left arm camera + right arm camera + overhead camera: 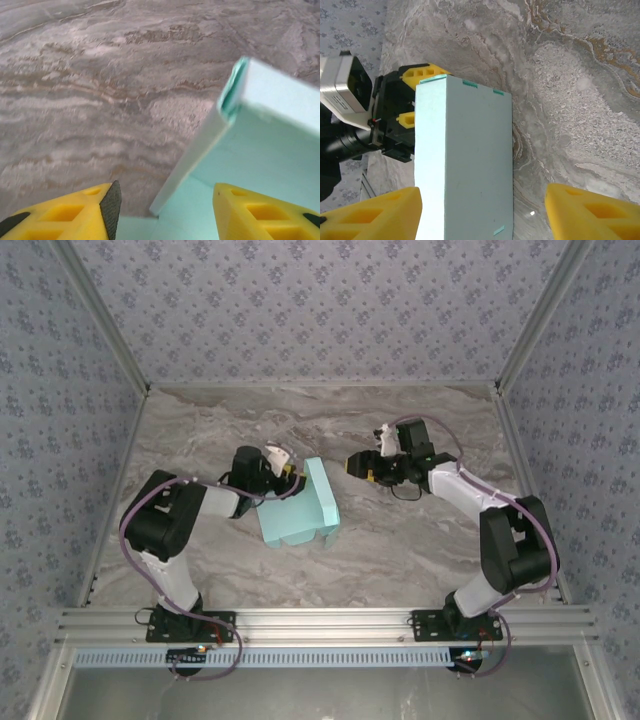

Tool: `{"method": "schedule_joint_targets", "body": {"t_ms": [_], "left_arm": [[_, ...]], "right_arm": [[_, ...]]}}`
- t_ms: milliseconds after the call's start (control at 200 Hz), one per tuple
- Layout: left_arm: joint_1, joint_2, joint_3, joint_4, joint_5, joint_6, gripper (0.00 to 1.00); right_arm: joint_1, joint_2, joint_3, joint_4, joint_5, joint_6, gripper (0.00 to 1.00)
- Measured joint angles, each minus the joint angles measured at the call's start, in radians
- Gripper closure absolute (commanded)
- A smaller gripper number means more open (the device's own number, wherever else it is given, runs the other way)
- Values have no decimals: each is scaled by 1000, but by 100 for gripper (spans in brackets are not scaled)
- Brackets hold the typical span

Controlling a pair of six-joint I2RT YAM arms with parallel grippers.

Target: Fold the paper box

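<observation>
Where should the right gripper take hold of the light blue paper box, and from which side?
Likely its raised right-hand wall, coming from the right. The open left gripper is at the back of the pale light-blue card box, beside that wall; the box is too wide to fit inside the open right gripper.

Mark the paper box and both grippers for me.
paper box [295, 520], top view, its broad blue face
left gripper [292, 472], top view, between its fingertips by the box
right gripper [357, 468], top view, between its fingertips

Paper box's raised right wall stands btw left pincer [291, 472] & right pincer [352, 464]; bare table [400, 540] free right of box, walls [300, 310] on 3 sides.
</observation>
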Motion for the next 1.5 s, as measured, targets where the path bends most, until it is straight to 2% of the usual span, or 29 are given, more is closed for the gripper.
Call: {"method": "schedule_joint_targets", "body": {"t_ms": [250,510,755,1034,1239,1504], "left_arm": [[-35,56,168,-166,18,46,55],[-79,129,195,-243,31,90,67],[-102,133,185,-206,63,105,89],[-122,124,111,-121,48,109,91],[-125,63,2,-55,-2,109,91],[-132,31,-64,14,-76,109,90]], "right_arm": [[0,-2,0,4,18,-8,32],[0,6,-3,45,11,0,32],[0,83,-21,135,-36,81,33],[4,163,15,148,-80,174,34],[11,179,127,16,-56,111,33],[70,302,279,-67,-54,52,33]]}}
